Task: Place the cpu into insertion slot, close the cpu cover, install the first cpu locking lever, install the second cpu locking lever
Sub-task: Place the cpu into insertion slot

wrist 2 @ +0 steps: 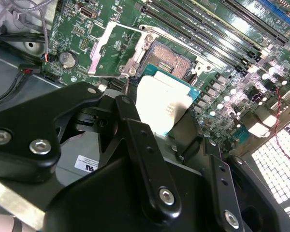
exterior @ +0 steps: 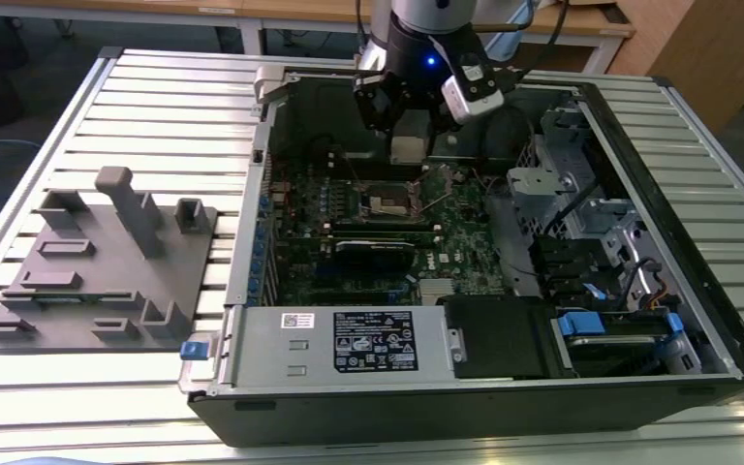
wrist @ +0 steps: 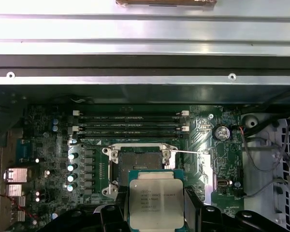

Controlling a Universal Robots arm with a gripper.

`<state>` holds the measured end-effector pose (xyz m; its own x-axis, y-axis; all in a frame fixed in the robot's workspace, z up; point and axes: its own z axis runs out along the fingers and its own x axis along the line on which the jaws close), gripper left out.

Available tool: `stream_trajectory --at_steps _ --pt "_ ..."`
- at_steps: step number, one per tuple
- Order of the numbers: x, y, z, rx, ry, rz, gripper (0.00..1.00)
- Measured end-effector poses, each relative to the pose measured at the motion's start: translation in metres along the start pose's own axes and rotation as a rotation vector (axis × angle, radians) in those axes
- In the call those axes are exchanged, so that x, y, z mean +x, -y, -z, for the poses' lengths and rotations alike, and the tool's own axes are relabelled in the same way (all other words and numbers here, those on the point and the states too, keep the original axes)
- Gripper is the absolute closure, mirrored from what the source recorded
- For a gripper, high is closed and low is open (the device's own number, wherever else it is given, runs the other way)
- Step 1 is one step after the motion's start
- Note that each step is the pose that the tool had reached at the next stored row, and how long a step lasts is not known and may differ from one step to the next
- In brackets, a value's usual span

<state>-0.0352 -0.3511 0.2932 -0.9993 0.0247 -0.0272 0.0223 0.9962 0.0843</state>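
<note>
My gripper (wrist: 155, 209) is shut on the cpu (wrist: 154, 199), a flat square chip with a silver-grey top, held by two opposite edges between black fingers (wrist: 119, 205). The chip hangs just off one side of the insertion slot (wrist: 137, 162), a dark-centred socket with a metal rim that lies bare. In the second wrist view the cpu (wrist 2: 160, 104) overlaps the near rim of the insertion slot (wrist 2: 168, 59), and the cpu cover (wrist 2: 113, 50) stands swung open beside it. In the exterior view my gripper (exterior: 407, 145) hovers inside the case, above and behind the insertion slot (exterior: 391, 201).
The open computer case (exterior: 682, 194) surrounds the board. Long black memory slots (wrist: 130, 125) run beside the socket. A labelled power supply (exterior: 346, 341) sits at the near end, with drive bays and cables (exterior: 592, 242) on the exterior view's right. A grey fixture plate (exterior: 101, 271) lies outside the case.
</note>
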Motion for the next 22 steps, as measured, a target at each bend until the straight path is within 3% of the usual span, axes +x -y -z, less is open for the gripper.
stream_trajectory --at_steps 22 --pt "0.0009 0.0004 -0.0049 0.0009 0.0008 0.000 0.46"
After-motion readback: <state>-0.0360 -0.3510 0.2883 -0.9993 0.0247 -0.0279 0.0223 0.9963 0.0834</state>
